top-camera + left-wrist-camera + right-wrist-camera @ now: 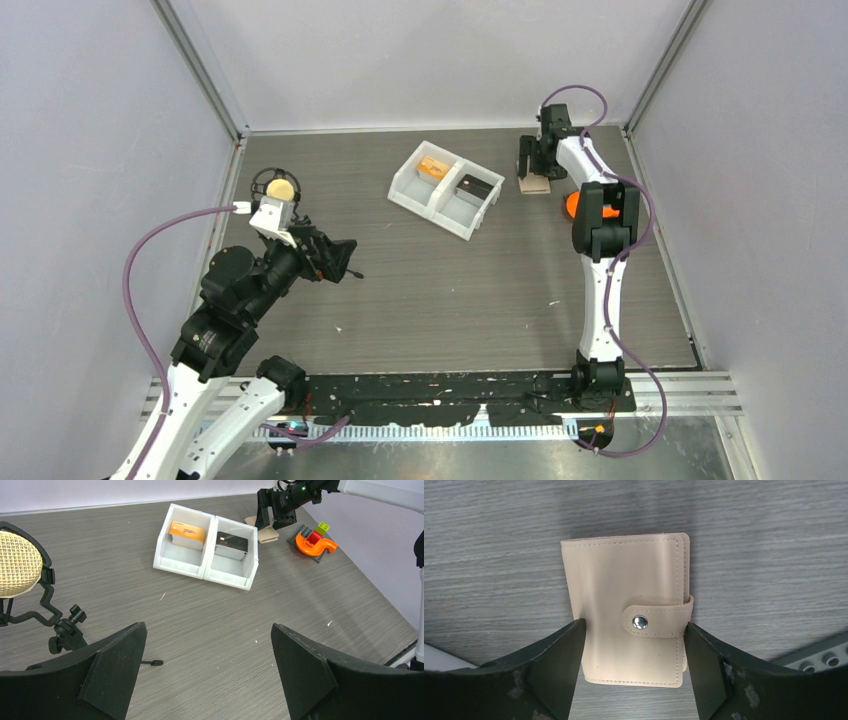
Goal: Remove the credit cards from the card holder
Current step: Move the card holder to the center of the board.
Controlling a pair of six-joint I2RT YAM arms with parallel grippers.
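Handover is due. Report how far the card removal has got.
Done: nothing sure; an orange-and-white box and a dark box lie in the white bin, origin unclear. In hand: the right pincer straddles the card holder, which is snapped shut. To do: grip it, unsnap it, pull any cards inside. The left pincer hangs open, idle.

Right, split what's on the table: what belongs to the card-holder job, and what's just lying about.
Job: wallet, snapped shut, flat on the table between the jaws of the right gripper.
Lying about: orange box and dark box, one in each compartment of the white bin; black-framed mesh disc; orange toy.
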